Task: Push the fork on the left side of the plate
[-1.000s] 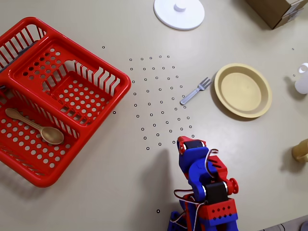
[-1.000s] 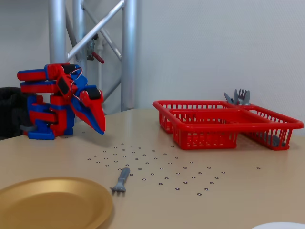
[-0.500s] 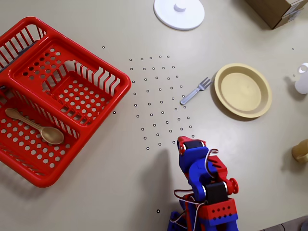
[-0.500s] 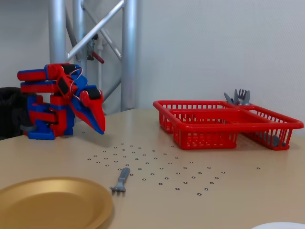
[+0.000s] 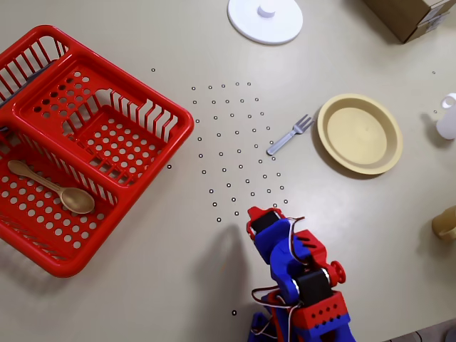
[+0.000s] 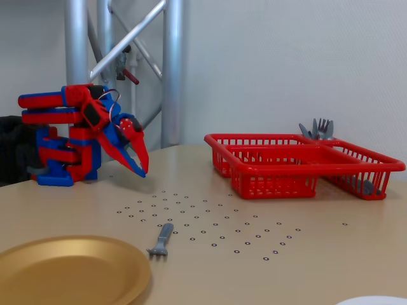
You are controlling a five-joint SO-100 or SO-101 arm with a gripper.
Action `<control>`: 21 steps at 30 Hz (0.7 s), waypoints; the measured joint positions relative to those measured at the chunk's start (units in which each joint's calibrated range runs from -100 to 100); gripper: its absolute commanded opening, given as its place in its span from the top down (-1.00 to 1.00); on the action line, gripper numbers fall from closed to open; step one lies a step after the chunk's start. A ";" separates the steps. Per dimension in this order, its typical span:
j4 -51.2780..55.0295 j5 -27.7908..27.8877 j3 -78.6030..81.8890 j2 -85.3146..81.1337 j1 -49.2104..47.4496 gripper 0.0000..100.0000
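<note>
Beige bench (image 5: 142, 299) from overhead: we see the fork (image 5: 290, 134) lying slantwise toward the far right corner, tines just beside the plate (image 5: 360, 133), not touching as far as we can tell. Our claw (image 5: 262, 217) sits folded near the front edge, well apart; it is closed. A red basket (image 5: 43, 263) fills the left edge.

From the fixed view, the claw (image 6: 142, 166) points down, its jaws looking together. The fork (image 6: 161, 239) lies beside the plate (image 6: 70, 270). We judge a low, closed sweep against the handle best.

wall (image 6: 286, 57): plain white; table (image 6: 318, 241): beige; metal truss (image 6: 172, 70) behind; light: even
</note>
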 measured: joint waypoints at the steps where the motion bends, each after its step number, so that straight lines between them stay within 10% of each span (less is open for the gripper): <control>1: 0.40 0.73 0.00 0.08 -0.36 1.00; 21: 2.40 -14.99 -54.97 58.99 5.46 1.00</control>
